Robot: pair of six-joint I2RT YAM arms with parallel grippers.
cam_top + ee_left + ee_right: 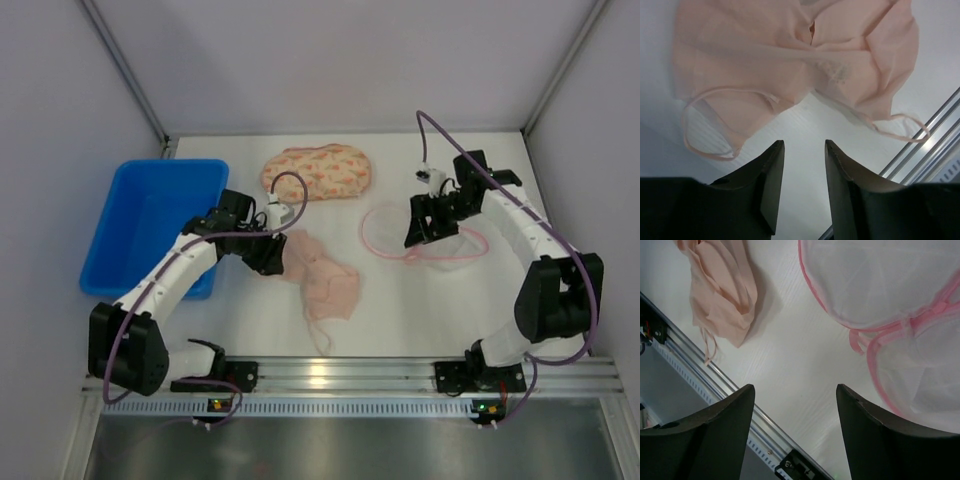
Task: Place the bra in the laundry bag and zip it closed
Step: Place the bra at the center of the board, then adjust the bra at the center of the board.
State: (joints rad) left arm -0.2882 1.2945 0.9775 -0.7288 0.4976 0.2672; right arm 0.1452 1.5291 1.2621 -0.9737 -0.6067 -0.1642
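Note:
The peach bra (322, 277) lies crumpled on the white table near the middle. It fills the upper part of the left wrist view (790, 50), its thin straps looped out to both sides. My left gripper (267, 257) is open and empty at the bra's left edge, its fingertips (803, 146) just short of the fabric. The white mesh laundry bag (425, 243) with pink trim lies flat to the right. My right gripper (421, 234) is open and empty over the bag's left part. In the right wrist view (794, 388) the bag (880, 280) is at upper right and the bra (722, 285) at upper left.
A blue plastic bin (150, 225) stands at the left. A floral patterned fabric item (318, 172) lies at the back centre. The aluminium rail (330, 375) runs along the table's near edge, and white walls close in the sides and back.

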